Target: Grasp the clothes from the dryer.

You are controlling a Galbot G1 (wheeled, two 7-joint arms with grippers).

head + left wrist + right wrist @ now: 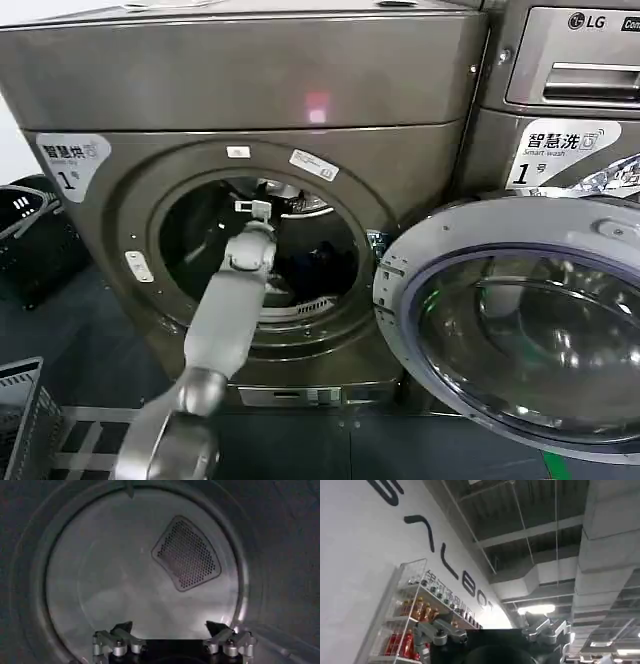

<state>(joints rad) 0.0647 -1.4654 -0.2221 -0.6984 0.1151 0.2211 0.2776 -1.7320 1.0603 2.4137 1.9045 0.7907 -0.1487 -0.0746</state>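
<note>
The bronze-grey dryer (250, 90) with a "1" sticker stands in front of me, its round porthole open. My left arm reaches through the porthole, and the left gripper (257, 209) is inside the steel drum. In the left wrist view the left gripper (170, 628) is open with nothing between its fingers, facing the drum's back wall and its perforated vent (187, 553). A dark garment (322, 262) lies low in the drum, to the right of the arm. The clothes are in view. My right gripper (487, 626) is open and empty, pointing up at a ceiling.
The dryer's door (520, 320) hangs open to the right, glass facing me. A machine marked LG (570, 60) stands at the upper right. A black basket (30, 250) sits at the left, and another basket (18, 420) at the lower left.
</note>
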